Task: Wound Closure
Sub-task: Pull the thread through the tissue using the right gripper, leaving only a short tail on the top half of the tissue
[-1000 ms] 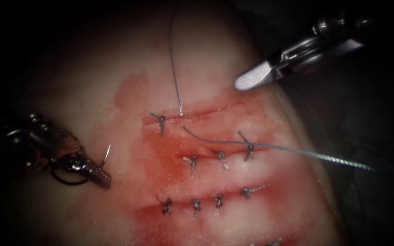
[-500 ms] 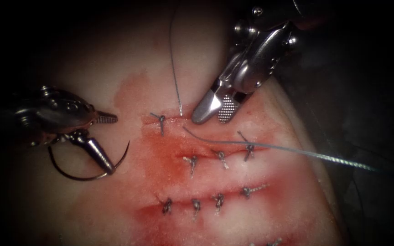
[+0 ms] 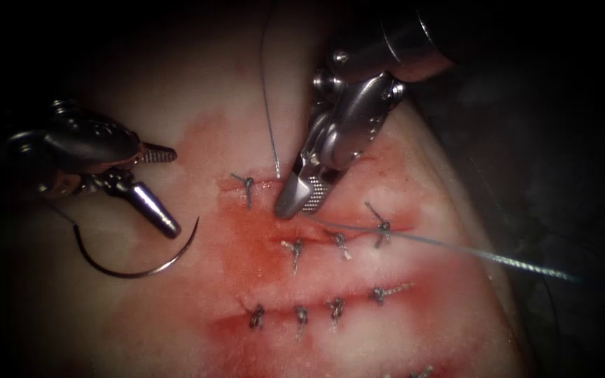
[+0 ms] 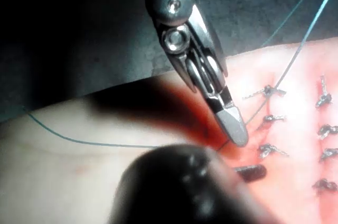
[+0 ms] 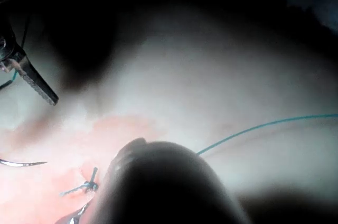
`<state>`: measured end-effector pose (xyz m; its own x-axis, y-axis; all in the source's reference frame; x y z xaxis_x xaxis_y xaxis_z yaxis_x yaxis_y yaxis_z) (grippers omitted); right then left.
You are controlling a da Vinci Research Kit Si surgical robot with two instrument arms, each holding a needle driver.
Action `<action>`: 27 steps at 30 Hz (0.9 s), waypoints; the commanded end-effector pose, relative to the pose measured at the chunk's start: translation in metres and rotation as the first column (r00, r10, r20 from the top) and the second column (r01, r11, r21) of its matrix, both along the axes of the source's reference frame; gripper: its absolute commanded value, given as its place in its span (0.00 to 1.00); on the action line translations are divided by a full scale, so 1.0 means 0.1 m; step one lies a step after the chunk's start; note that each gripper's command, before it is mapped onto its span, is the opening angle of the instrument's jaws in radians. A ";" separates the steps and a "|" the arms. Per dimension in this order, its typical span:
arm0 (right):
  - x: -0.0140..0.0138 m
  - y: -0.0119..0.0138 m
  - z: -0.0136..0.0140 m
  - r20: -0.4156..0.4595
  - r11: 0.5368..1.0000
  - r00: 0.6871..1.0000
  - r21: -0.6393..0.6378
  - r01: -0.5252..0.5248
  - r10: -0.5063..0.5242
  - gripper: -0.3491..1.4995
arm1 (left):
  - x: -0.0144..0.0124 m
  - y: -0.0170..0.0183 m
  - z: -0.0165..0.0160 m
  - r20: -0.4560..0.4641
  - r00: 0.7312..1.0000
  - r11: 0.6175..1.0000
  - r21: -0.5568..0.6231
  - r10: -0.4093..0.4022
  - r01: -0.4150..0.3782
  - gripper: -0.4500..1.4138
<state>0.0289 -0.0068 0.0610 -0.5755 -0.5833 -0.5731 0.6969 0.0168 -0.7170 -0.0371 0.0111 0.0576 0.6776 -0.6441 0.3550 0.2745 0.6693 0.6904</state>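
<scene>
- Two pincers work over the tissue (image 3: 197, 91), at the farthest cut (image 3: 358, 164); this cut carries one knotted stitch (image 3: 248, 187) near its left end.
- Left pincer (image 3: 169, 187): spread wide and holding nothing. It sits left of the cut, just above the needle.
- Right pincer (image 3: 300, 201): pointing down onto the cut just right of that stitch. It is narrowly parted, with the ridged inner face of one jaw exposed. The tips meet the thread, but no closed grip can be confirmed.
- Needle (image 3: 134, 273): lies free on the tissue, well left of the cut and nearer than the left pincer. The whole curve is exposed and no part is in the tissue.
- Thread (image 3: 456, 246): one strand runs from the right pincer's tips away to the right. A second strand rises from the cut toward the far side.
- Red fluid (image 3: 260, 252): wets the tissue around the cuts.
- Handling, needle (judgement): light, stiff, polished steel that is likely to rotate or slip in a wet grip. Take hold on the body of the curve, back from the point. Avoid the point and the thread end.
- Handling, thread (judgement): fine, limp and nearly weightless. Grip it lightly, because hard pinching may fray it.
- Handling, tissue (judgement): soft, moist and slippery, so its edges may tear under a sharp pull.
</scene>
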 end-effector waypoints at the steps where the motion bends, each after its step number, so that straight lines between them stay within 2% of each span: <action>1: 0.009 0.000 0.003 -0.015 1.000 1.000 -0.019 0.010 -0.010 0.05 | -0.006 0.007 0.003 -0.002 1.000 1.000 -0.006 -0.008 0.008 0.85; 3: 0.009 0.000 0.003 -0.026 0.999 1.000 -0.032 0.015 -0.016 0.00 | -0.005 0.007 0.004 -0.005 1.000 1.000 -0.004 -0.011 0.011 0.85; 9: -0.001 -0.002 -0.009 -0.038 0.999 0.999 -0.054 -0.005 0.003 0.00 | -0.005 0.005 0.005 -0.009 1.000 1.000 0.000 -0.015 0.015 0.84; 12: -0.024 -0.015 -0.020 -0.040 0.996 0.999 -0.080 -0.024 0.021 0.00 | -0.005 0.006 0.005 -0.011 1.000 1.000 0.001 -0.019 0.019 0.83; 16: -0.058 -0.047 -0.030 -0.047 0.990 0.996 -0.114 -0.083 0.078 0.00 | -0.004 0.015 0.002 -0.014 1.000 1.000 0.003 -0.026 0.026 0.73; 21: -0.112 -0.103 -0.045 -0.073 0.983 0.987 -0.110 -0.149 0.141 0.00 | 0.002 0.024 0.001 -0.026 0.999 0.999 -0.006 -0.048 0.047 0.73; 23: -0.137 -0.119 -0.052 -0.072 0.979 0.985 -0.120 -0.163 0.155 0.00 | 0.004 0.024 0.001 -0.033 0.998 0.998 -0.006 -0.060 0.060 0.72; 27: -0.170 -0.133 -0.065 -0.055 0.970 0.978 -0.131 -0.205 0.199 0.00 | 0.002 0.024 0.001 -0.044 0.996 0.997 -0.007 -0.078 0.078 0.72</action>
<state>0.0117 -0.0192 0.0540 -0.4502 -0.7725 -0.4479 0.6565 0.0537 -0.7524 -0.0363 0.0128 0.0574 0.6404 -0.6959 0.3250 0.3587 0.6452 0.6746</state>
